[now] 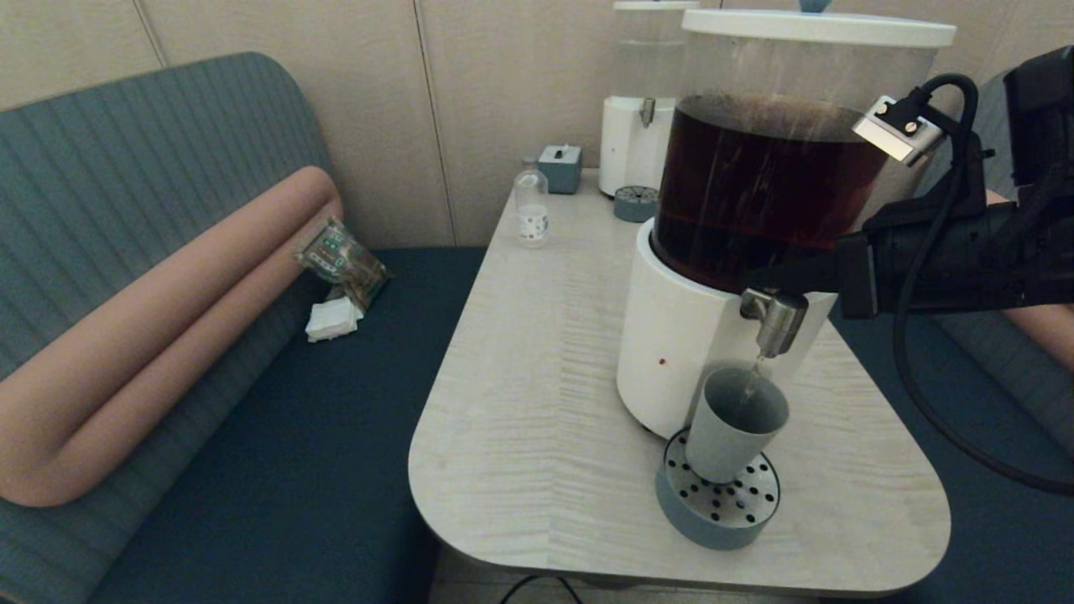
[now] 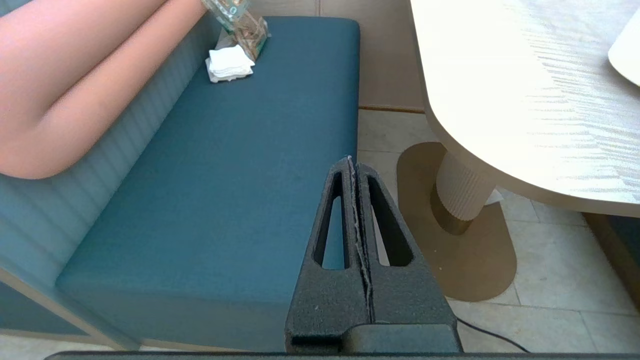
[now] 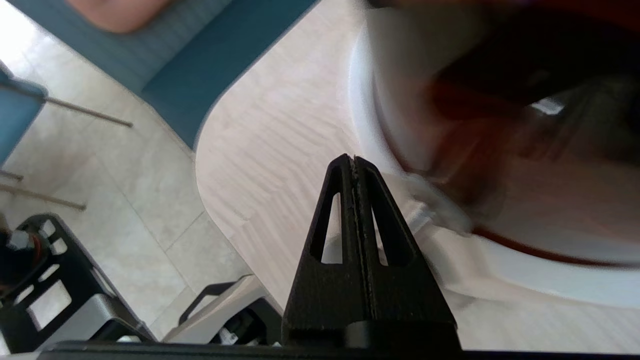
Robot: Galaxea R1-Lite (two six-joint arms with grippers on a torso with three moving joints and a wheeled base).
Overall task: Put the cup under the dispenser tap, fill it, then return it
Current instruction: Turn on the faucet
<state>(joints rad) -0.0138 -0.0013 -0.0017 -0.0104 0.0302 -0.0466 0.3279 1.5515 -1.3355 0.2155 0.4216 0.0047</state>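
Observation:
The grey-blue cup [image 1: 737, 436] stands upright on the round perforated drip tray [image 1: 717, 503], right under the steel dispenser tap [image 1: 776, 319]. A thin stream falls from the tap into the cup. My right gripper [image 1: 759, 283] reaches in from the right, shut with nothing between its fingers, its tip against the top of the tap at the white base. In the right wrist view the shut right gripper [image 3: 353, 160] points beside the blurred tap [image 3: 435, 212]. My left gripper [image 2: 352, 162] is shut and empty, low beside the table over the bench seat edge.
The big dispenser [image 1: 696, 335] of dark liquid fills the table's right side. Behind it stand a clear-tank dispenser [image 1: 646, 109] with its own tray [image 1: 635, 204], a small bottle [image 1: 531, 205] and a grey-blue box [image 1: 560, 168]. A snack packet [image 1: 341, 260] and napkins [image 1: 333, 319] lie on the bench.

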